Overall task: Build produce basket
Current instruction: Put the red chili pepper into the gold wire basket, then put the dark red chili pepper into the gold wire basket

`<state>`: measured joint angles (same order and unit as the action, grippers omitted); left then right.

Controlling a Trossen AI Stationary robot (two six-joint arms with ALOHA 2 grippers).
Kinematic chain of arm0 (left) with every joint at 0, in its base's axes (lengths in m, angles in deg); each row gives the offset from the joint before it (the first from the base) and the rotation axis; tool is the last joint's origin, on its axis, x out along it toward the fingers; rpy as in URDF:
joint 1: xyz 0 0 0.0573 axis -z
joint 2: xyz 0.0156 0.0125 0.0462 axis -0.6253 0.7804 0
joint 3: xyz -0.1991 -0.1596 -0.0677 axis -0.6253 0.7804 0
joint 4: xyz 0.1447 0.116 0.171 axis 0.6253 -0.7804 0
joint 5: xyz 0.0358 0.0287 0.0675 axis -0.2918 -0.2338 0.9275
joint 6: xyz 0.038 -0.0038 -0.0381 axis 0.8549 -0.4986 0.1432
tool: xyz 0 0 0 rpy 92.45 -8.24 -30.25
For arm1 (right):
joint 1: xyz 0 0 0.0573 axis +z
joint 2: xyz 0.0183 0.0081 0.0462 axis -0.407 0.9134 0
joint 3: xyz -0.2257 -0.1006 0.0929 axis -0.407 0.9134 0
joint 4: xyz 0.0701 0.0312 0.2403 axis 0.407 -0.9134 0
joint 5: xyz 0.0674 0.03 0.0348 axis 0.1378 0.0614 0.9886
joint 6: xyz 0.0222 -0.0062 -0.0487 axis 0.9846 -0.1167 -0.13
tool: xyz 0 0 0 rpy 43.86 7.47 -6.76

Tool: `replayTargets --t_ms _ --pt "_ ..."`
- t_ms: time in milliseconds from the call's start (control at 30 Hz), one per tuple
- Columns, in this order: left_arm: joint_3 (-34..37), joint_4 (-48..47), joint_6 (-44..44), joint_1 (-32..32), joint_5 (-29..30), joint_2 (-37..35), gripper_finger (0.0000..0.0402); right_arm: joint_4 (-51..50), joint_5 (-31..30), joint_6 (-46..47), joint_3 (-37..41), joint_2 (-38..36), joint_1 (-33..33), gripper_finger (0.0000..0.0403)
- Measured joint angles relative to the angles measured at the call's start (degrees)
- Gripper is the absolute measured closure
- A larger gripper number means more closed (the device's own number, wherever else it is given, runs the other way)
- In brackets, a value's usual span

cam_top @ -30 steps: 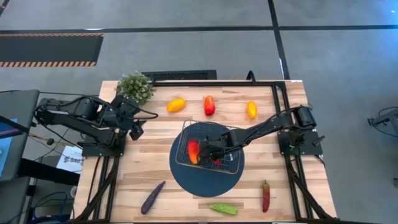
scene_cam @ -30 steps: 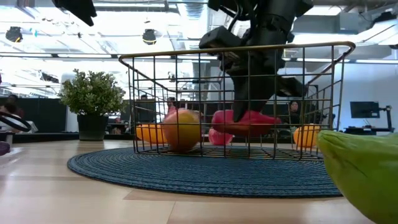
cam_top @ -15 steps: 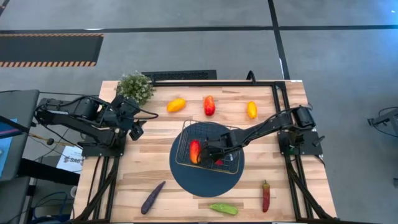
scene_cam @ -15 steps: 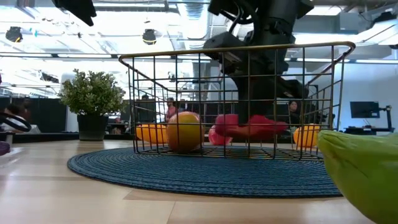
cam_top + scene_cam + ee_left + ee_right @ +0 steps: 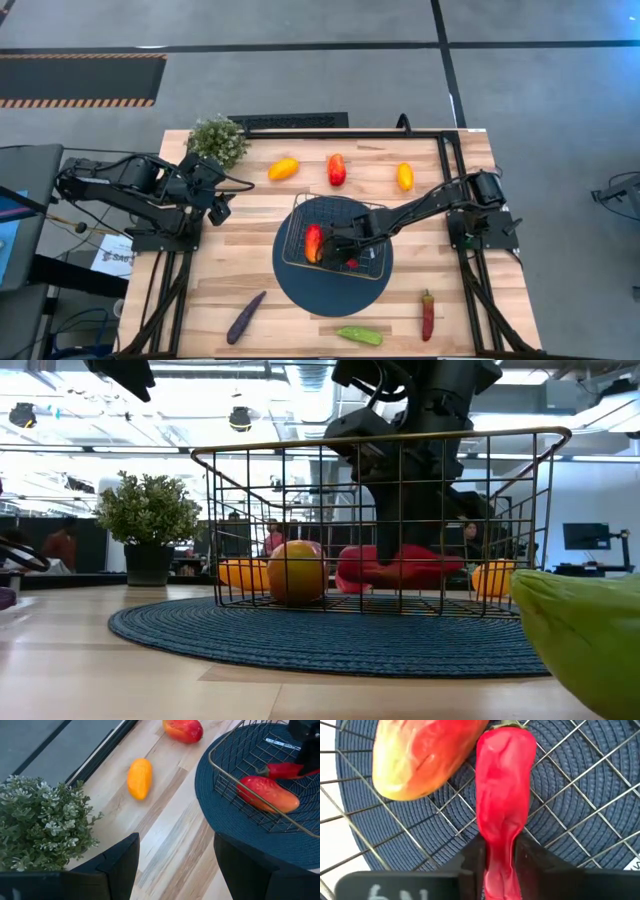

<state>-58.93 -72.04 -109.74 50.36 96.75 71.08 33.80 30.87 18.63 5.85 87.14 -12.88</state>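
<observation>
The wire basket (image 5: 335, 232) stands on a round dark-blue mat (image 5: 333, 280) at mid-table. A red-and-yellow pepper (image 5: 313, 242) lies in its left part. My right gripper (image 5: 347, 248) reaches down into the basket and is opening to let go of a long red pepper (image 5: 502, 795), which lies beside the red-and-yellow pepper (image 5: 425, 755). The low view shows the red pepper (image 5: 400, 567) low in the basket (image 5: 380, 445). My left gripper (image 5: 175, 870) is open and empty at the table's left, near the potted plant (image 5: 218, 138). My right gripper is letting go of the red pepper's narrow end (image 5: 499, 862) between its two fingers (image 5: 472, 860). The fingers slant down into the basket from the table's right and point steeply down across the pepper. The pepper lies about level, low over the mesh floor; whether it touches the floor, I cannot tell.
Loose produce lies on the table: an orange pepper (image 5: 284, 168), a red one (image 5: 337, 169) and a yellow-orange one (image 5: 404, 176) at the far side, a purple one (image 5: 245, 317), a green one (image 5: 359, 335) and a red chilli (image 5: 427, 315) near the front.
My right gripper has gone down a little inside the basket with the red pepper. The pepper, tilted a second ago, now lies lower and nearly level, close to the red-and-yellow pepper.
</observation>
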Motion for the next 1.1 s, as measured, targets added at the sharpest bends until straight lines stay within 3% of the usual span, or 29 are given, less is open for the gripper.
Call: replayTargets --t_ms 900,1100 --pt "0.0 0.0 0.0 0.0 0.0 0.0 0.0162 -0.9 0.4 -6.1 -3.1 -0.3 -2.0 0.0258" --pt "0.0 0.0 0.0 0.0 0.0 0.0 0.0162 -3.4 6.2 -6.2 -5.4 -0.3 -3.3 0.0261"
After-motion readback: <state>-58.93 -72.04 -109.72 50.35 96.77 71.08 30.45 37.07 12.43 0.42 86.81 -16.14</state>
